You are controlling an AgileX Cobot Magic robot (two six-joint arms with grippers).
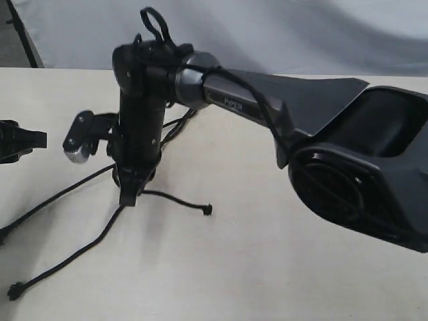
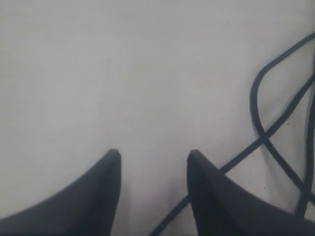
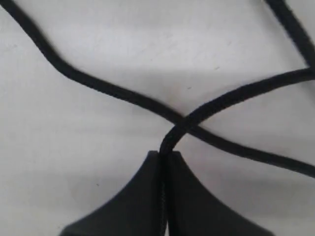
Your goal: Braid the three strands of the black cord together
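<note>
The black cord (image 1: 175, 127) lies on the pale table and runs behind my right arm. Its three strands fan out below. One strand (image 1: 179, 198) curves right to a frayed knot. A second strand (image 1: 67, 257) runs to the lower left, and a third strand (image 1: 60, 194) goes left. My right gripper (image 1: 128, 199) points straight down, shut on a strand (image 3: 231, 97) that crosses over another strand (image 3: 108, 91). My left gripper (image 1: 27, 140) sits at the far left edge. The left gripper (image 2: 153, 157) is open above the table, and a strand (image 2: 266, 137) on the table passes beneath its fingers.
The right arm's bulky dark base (image 1: 361, 167) fills the right side, and its forearm (image 1: 254, 100) stretches across the middle. Its wrist camera (image 1: 80, 144) sticks out to the left. A bare stretch of pale table (image 1: 267, 267) lies in front.
</note>
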